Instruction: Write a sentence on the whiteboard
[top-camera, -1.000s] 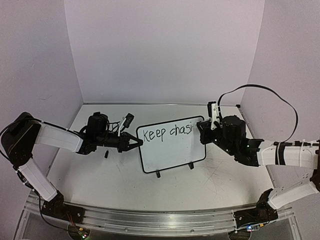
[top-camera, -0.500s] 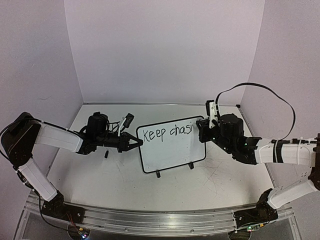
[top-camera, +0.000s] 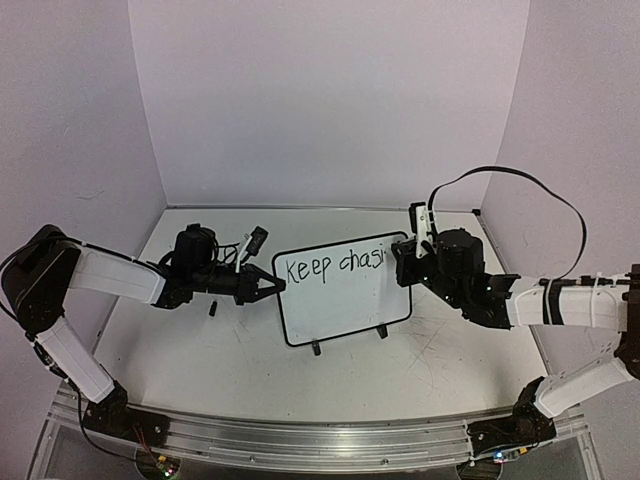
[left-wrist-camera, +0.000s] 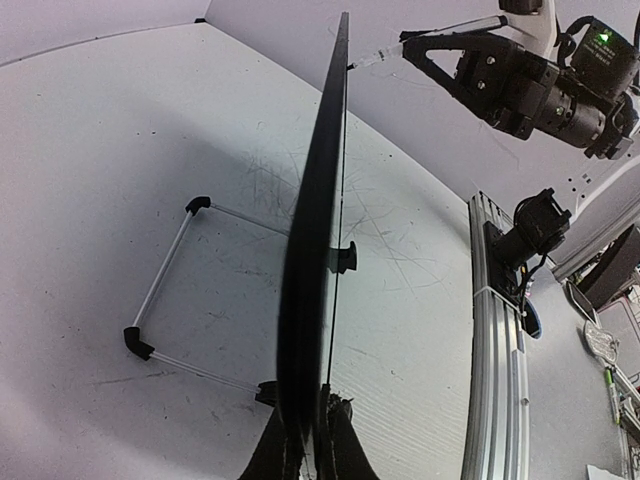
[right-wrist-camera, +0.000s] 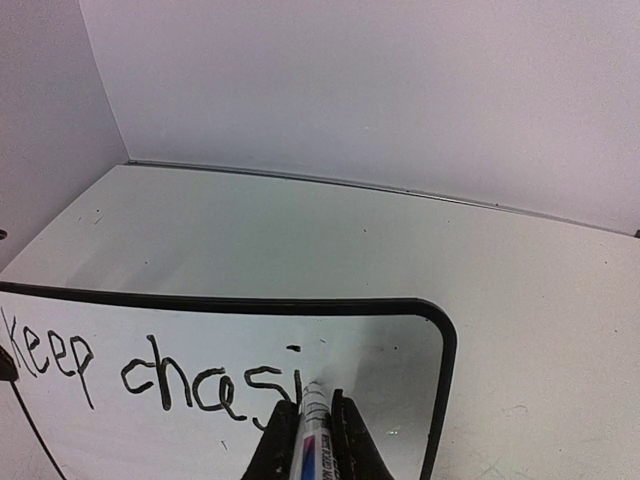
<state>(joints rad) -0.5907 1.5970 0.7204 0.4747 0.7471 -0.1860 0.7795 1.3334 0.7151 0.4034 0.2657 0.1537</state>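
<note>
The whiteboard (top-camera: 345, 295) stands upright mid-table on two small black feet. Its black lettering (top-camera: 330, 265) reads "Keep chasi" in one line. My left gripper (top-camera: 272, 287) is shut on the board's left edge; in the left wrist view the board (left-wrist-camera: 318, 230) shows edge-on between the fingers. My right gripper (top-camera: 402, 258) is shut on a marker (right-wrist-camera: 313, 425), whose tip touches the board (right-wrist-camera: 390, 385) just right of the "i" in the lettering (right-wrist-camera: 190, 385). The marker also shows from the side in the left wrist view (left-wrist-camera: 375, 60).
A small black marker cap (top-camera: 212, 308) lies on the table left of the board. A wire stand (left-wrist-camera: 170, 290) props the board from behind. The purple walls close in at the back and sides. The metal rail (top-camera: 300, 440) runs along the near edge.
My right gripper with the marker has shifted slightly left and up against the board. The left gripper and the board have not moved.
</note>
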